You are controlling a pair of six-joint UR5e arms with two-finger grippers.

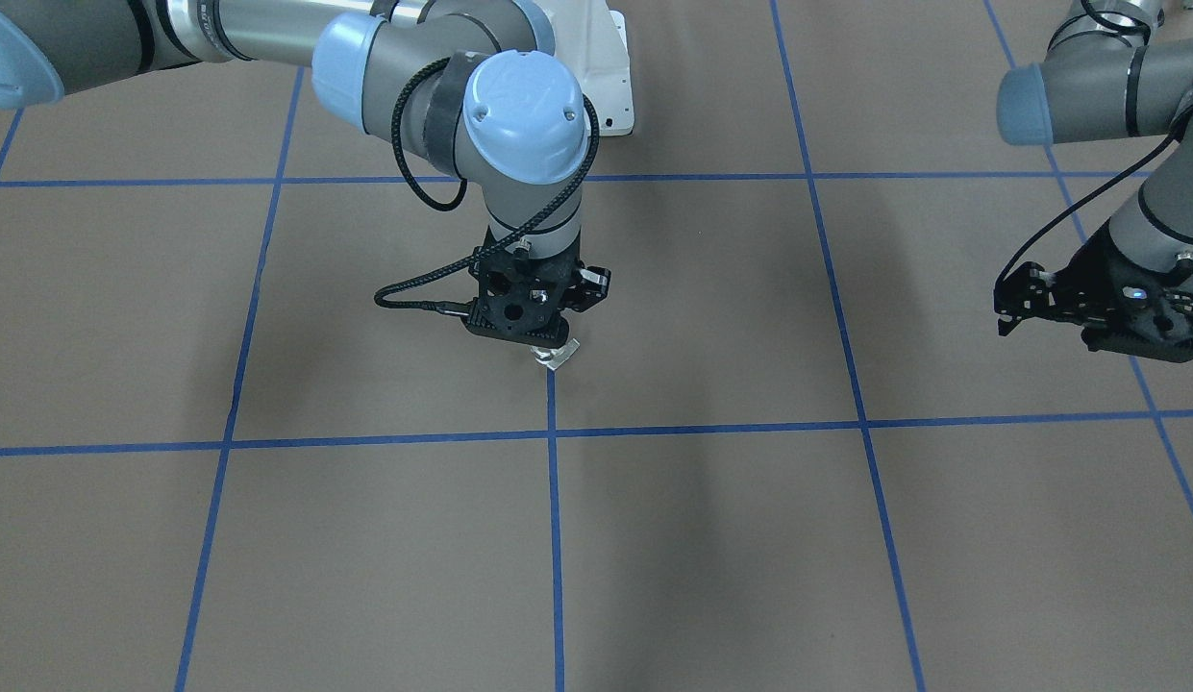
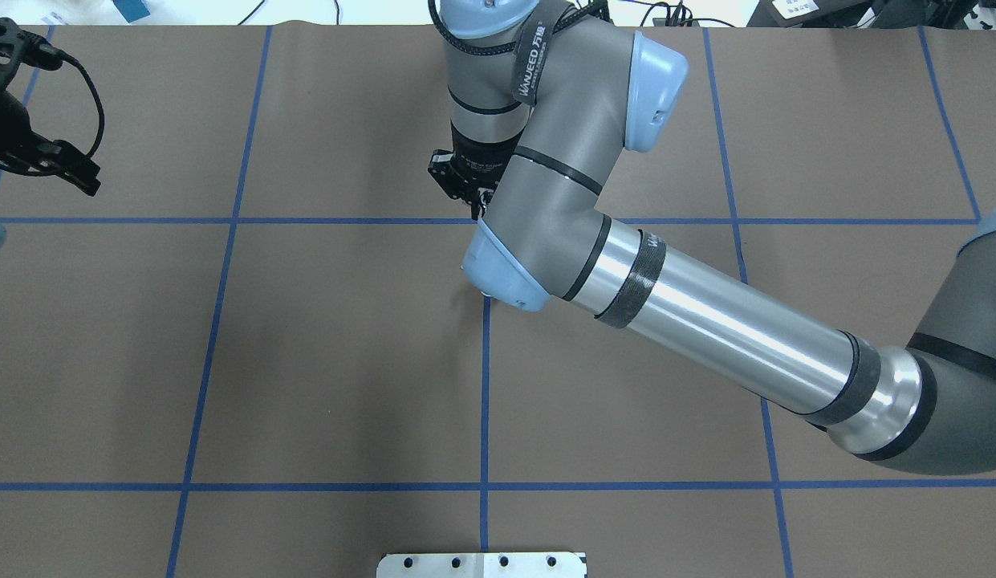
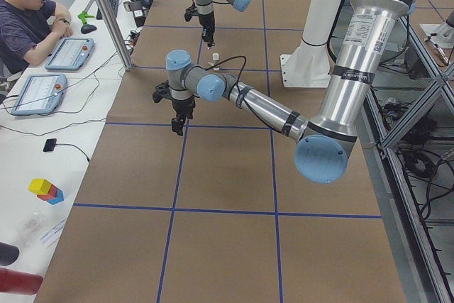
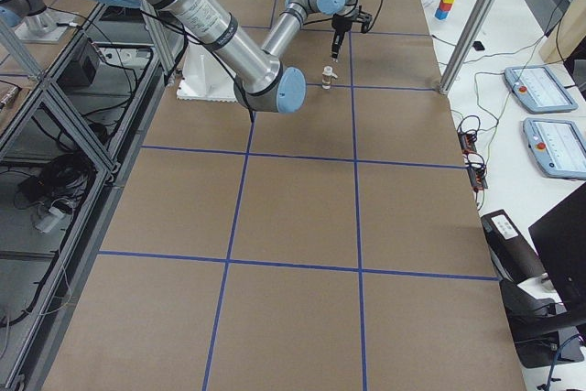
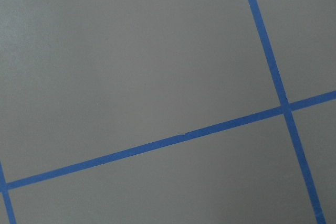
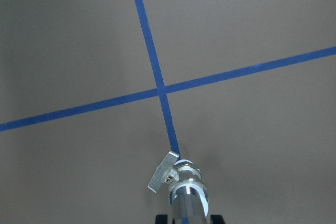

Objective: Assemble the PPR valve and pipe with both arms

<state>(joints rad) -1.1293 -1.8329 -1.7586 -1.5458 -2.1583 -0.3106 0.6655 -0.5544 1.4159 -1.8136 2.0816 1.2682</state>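
The PPR valve [image 6: 181,182] stands upright on the brown table, on a blue tape line, its flat lever tab [image 6: 161,171] sticking out sideways. It shows white-ended in the side views [image 3: 215,61] [image 4: 327,77]. I cannot pick out the pipe as a separate piece. My right gripper [image 1: 538,338] hangs straight above the valve [image 1: 556,357], fingertips partly closed above its chrome top, with a small gap visible from the sides. It looks partly closed. My left gripper [image 1: 1096,317] hovers far off near the table's left end [image 2: 40,160], open and with nothing in it.
The white bolted pedestal [image 1: 610,86] stands behind the right arm. The right arm's forearm [image 2: 706,321] stretches across the table's middle. A person [image 3: 28,12] sits at a side desk with tablets, and coloured blocks [image 3: 45,189] lie there.
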